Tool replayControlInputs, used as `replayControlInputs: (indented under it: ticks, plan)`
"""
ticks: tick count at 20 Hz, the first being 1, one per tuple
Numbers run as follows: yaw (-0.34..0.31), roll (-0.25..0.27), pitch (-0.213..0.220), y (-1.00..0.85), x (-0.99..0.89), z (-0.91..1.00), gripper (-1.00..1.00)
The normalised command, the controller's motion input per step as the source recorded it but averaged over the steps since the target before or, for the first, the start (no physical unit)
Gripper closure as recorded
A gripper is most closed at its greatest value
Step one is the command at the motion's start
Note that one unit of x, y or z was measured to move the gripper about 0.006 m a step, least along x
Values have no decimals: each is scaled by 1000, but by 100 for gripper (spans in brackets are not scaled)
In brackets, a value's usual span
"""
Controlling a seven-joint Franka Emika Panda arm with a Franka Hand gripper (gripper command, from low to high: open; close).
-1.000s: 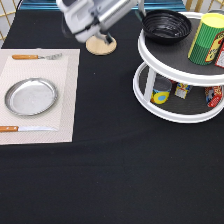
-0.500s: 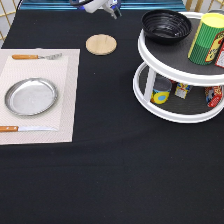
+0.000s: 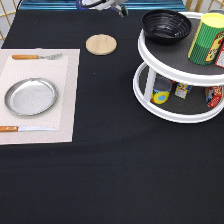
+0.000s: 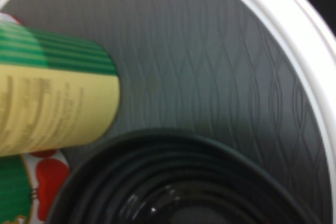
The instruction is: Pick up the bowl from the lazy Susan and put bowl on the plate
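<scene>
Exterior view first: nearest us we see only the black cloth of the surface [image 3: 110, 180]. Farther in, along the surface's left edge, lies a pale placemat [image 3: 67, 100]. On it we find a knife [image 3: 25, 129] with a wooden handle on the near side, then the plate [image 3: 31, 96], silver and bare, then a fork [image 3: 37, 56] with a wooden handle on the far side. The plate carries nothing.

Toward the right edge of the surface stands the lazy Susan [image 3: 165, 112]. On its lower tier we make out several small items [image 3: 161, 94] around the white post. On its upper tier, at the far left part of the rim, sits the bowl [image 3: 166, 25], glossy black and upright, and near it stands a tall green and yellow canister [image 3: 210, 39]. Between the placemat and the lazy Susan, farther back, a small round wooden disc [image 3: 101, 44] lies flat on the cloth.

At the far edge of the surface, we catch only the lower part of the gripper [image 3: 119, 9], up off the cloth and left of the bowl, touching nothing. We cannot tell how its jaws stand.

In the wrist view we look onto the dark grey upper tier, with the bowl's ridged inside [image 4: 180, 185] just beside the canister [image 4: 52, 95] and the white rim [image 4: 300, 55].
</scene>
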Motion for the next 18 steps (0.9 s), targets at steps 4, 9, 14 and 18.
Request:
replayControlInputs:
  ticks: [4, 9, 14, 18]
  plan:
    - [-57, -163, 5, 201, -495, -220, -100]
    - [-1, -108, -47, -6, -457, -402, -100]
    - [8, -66, -62, -11, -249, -417, -100]
    - [-6, -72, -1, 233, 19, -61, -100]
